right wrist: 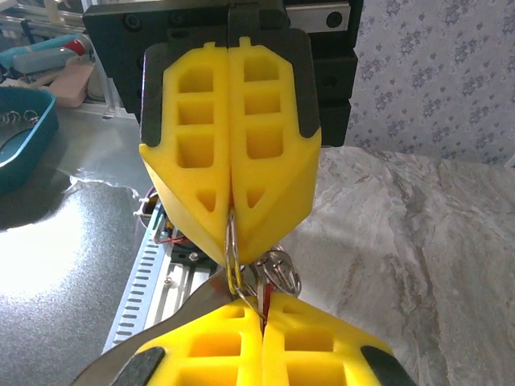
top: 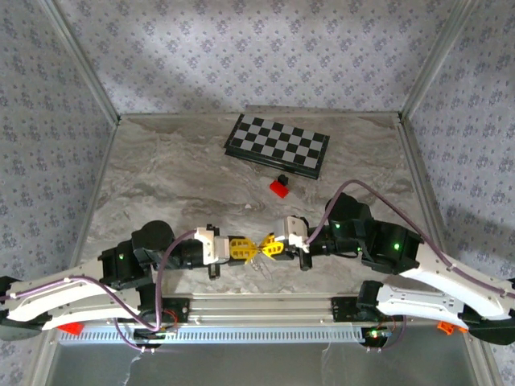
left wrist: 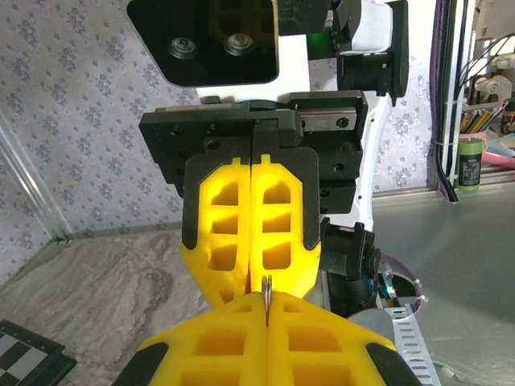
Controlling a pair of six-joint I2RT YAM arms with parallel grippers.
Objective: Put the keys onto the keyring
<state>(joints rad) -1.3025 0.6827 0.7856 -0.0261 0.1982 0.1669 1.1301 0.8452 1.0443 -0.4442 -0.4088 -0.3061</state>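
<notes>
My left gripper (top: 254, 249) and right gripper (top: 264, 245) meet tip to tip above the table's near middle, both shut. In the left wrist view, my left gripper (left wrist: 266, 304) pinches the keyring (left wrist: 266, 291), a thin silvery wire ring seen edge-on, which reaches up to the right gripper (left wrist: 255, 283). In the right wrist view, the keyring (right wrist: 232, 245) runs from the left gripper (right wrist: 232, 229) down into the seam of my right gripper (right wrist: 261, 310). A red sliver of a key (right wrist: 268, 291) sits in that seam. A round silvery piece (right wrist: 281, 270) hangs beside it.
A folded chessboard (top: 278, 145) lies at the back of the marble table (top: 161, 177). A red block with a black piece (top: 280, 187) sits in front of it. An aluminium rail (top: 257, 310) runs along the near edge. A teal tray (right wrist: 20, 137) stands off the table.
</notes>
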